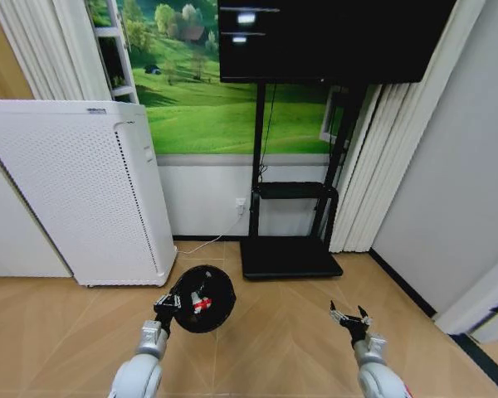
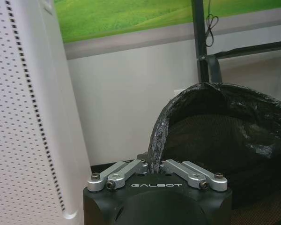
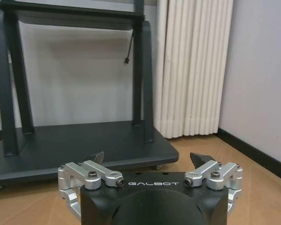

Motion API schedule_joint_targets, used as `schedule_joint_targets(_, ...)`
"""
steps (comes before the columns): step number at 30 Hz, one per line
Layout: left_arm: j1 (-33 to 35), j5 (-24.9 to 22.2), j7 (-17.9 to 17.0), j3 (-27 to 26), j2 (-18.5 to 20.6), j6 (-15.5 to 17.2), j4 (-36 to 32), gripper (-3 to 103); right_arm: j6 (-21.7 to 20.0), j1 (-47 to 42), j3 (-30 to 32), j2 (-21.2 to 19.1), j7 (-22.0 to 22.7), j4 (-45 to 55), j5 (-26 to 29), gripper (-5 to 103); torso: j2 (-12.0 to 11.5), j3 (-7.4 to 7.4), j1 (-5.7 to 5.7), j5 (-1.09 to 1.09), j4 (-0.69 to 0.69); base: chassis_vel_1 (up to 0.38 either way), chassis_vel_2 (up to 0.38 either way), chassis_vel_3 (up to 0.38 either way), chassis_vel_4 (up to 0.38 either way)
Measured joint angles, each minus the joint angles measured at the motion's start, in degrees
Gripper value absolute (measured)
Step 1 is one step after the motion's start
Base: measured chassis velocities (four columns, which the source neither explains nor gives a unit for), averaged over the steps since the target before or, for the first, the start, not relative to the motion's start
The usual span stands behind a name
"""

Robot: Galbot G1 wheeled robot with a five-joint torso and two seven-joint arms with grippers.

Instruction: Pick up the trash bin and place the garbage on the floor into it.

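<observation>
Out in front of the white perforated appliance (image 1: 83,191), we hold the trash bin (image 1: 204,298) with the left gripper (image 1: 168,305) clenched on its liner-covered rim, red-and-white garbage (image 1: 201,304) inside. Our right gripper (image 1: 349,317) hangs released near the TV stand (image 1: 290,257). That thin edge grip could slip and tip the bin.

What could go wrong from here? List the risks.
1. The left hand pinches only the thin liner-covered rim of the small round black trash bin; the rim might slip and the bin drop.
2. Red-and-white litter already lies inside; tilting the bin could spill it.
3. The tall white perforated appliance stands close, so a swing could bump it.
</observation>
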Motion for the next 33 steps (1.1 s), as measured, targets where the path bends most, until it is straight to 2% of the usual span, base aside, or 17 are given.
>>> schedule_joint_targets(9,-0.3,0.0,0.1,0.2,-0.1,0.0,0.6,3,-0.1,0.6,-0.9,-0.5,-0.6,-0.9,0.7,100,0.0,0.00,0.00,0.00,0.00,-0.280,-0.277,0.273,0.274)
schedule_joint_targets(13,-0.4,0.0,0.1,0.2,-0.2,-0.1,0.8,3,1.3,0.9,-1.3,-0.4,-0.6,-1.4,0.9,100,0.0,0.01,0.01,-0.03,0.00,-0.343,-0.334,0.339,0.344)
schedule_joint_targets(15,-0.4,0.1,0.1,0.3,-0.3,-0.1,0.9,3,1.7,0.8,-1.5,-0.6,-1.0,-1.5,1.0,100,0.0,0.00,0.00,0.04,-0.02,-0.298,-0.275,0.283,0.283)
schedule_joint_targets(17,-0.4,0.2,0.1,0.4,-0.4,-0.1,1.0,3,1.4,0.2,-1.9,-1.4,-1.7,-1.5,0.8,100,0.0,0.00,0.00,-0.03,-0.03,-0.187,-0.201,0.215,0.160)
schedule_joint_targets(20,-0.2,0.3,0.1,0.6,-0.5,-0.1,1.1,3,-0.9,-0.7,-2.9,-2.9,-1.2,-1.5,0.7,100,0.0,0.00,0.00,0.03,0.03,-0.010,-0.077,0.078,0.026)
schedule_joint_targets(24,-0.1,0.5,0.0,0.9,-0.4,-0.2,1.3,3,-3.7,-1.7,-4.2,-5.0,0.3,-1.8,1.5,100,0.0,0.00,0.00,-0.03,0.02,0.036,0.024,-0.017,-0.035)
schedule_joint_targets(27,0.0,0.8,-0.2,1.3,0.0,-0.2,1.9,3,-8.2,-3.4,-6.7,-8.7,2.2,-2.0,4.2,100,0.0,-0.01,0.00,-0.01,0.01,0.084,0.075,-0.090,-0.064)
schedule_joint_targets(28,0.0,0.8,-0.2,1.3,0.0,-0.2,1.9,3,-8.2,-3.4,-6.7,-8.7,2.2,-2.0,4.2,100,0.0,-0.01,0.00,-0.01,0.01,0.071,0.060,-0.090,-0.050)
schedule_joint_targets(31,0.2,1.1,-0.2,1.8,0.6,-0.2,2.6,3,-10.9,-4.8,-9.4,-12.6,3.6,-2.3,8.0,100,0.0,0.00,0.00,-0.01,0.01,0.024,0.014,-0.010,-0.017)
schedule_joint_targets(33,0.2,1.2,-0.1,2.0,0.9,-0.2,2.8,3,-11.6,-5.4,-10.3,-13.8,3.9,-2.1,9.9,100,0.0,0.00,0.00,0.01,0.00,0.000,0.000,0.000,0.000)
